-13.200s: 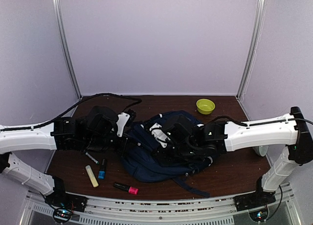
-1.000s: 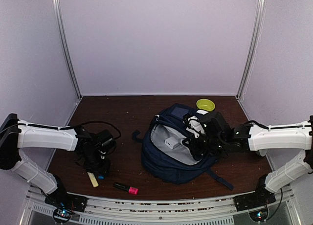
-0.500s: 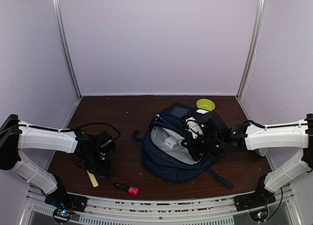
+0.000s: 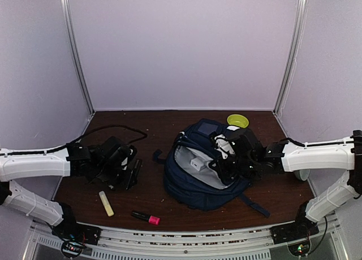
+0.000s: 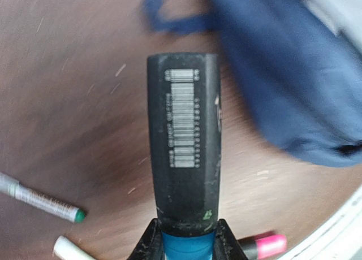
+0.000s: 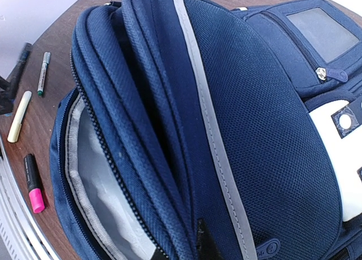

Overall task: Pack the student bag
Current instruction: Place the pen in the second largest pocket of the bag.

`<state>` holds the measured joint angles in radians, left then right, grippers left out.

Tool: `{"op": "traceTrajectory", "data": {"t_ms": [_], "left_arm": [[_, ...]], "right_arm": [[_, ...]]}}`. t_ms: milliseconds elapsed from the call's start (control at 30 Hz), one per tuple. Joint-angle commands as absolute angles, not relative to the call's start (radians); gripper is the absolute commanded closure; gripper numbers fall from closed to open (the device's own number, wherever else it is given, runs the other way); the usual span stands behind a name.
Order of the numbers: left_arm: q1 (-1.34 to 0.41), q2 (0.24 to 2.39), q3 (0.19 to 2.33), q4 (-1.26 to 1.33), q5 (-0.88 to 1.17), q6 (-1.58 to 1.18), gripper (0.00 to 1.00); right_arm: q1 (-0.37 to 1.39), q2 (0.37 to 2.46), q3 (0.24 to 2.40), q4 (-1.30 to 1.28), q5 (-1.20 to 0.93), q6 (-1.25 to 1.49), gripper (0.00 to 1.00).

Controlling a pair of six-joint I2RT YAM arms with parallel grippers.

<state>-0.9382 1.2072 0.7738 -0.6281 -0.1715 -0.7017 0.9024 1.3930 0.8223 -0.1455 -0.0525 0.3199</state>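
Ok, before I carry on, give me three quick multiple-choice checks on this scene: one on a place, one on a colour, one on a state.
1. Where does the small lime-green bowl stand relative to the large navy blue fabric backpack?
A. Inside it
B. Beyond it on the brown table, near the far right corner
C. In front of it, at the near edge

2. What colour is the gripped end of the black barcoded marker in the left tool?
A. Pink
B. Yellow
C. Blue

3. How is the backpack's main compartment?
A. Open, light grey lining showing
B. Zipped shut
C. Turned face down

Answers:
1. B, the top view shows the bowl on the table behind the backpack.
2. C, the left wrist view shows blue at the clamped end.
3. A, the lining is visible from above.
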Motion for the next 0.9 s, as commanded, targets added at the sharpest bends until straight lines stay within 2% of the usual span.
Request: {"op": "traceTrajectory", "data": {"t_ms": [0, 200, 333, 567, 867], "left_arm": [[-0.996, 1.168, 0.85, -0.46, -0.178, -0.553, 1.0], [-1.047, 1.22, 0.895, -0.245, -0.043, -0.445, 1.0], [-1.052, 1.339, 0.993, -0.148, 0.058, -0.418, 1.0], [-1.057, 1.496, 1.08, 0.005, 0.037, -0.407, 1.0], [-1.063, 1.644, 1.122, 0.029, 0.036, -0.406, 1.0]], "right_arm": [[0.871, 1.413, 0.843, -0.134, -0.028, 0.337, 1.0], [0.867, 1.398, 0.827, -0.123, -0.027, 0.343, 1.0], [0.863, 1.385, 0.815, -0.113, -0.025, 0.349, 1.0], [0.854, 1.354, 0.783, -0.081, -0.021, 0.362, 1.0], [0.765, 1.315, 0.709, -0.027, 0.006, 0.494, 1.0]]}}
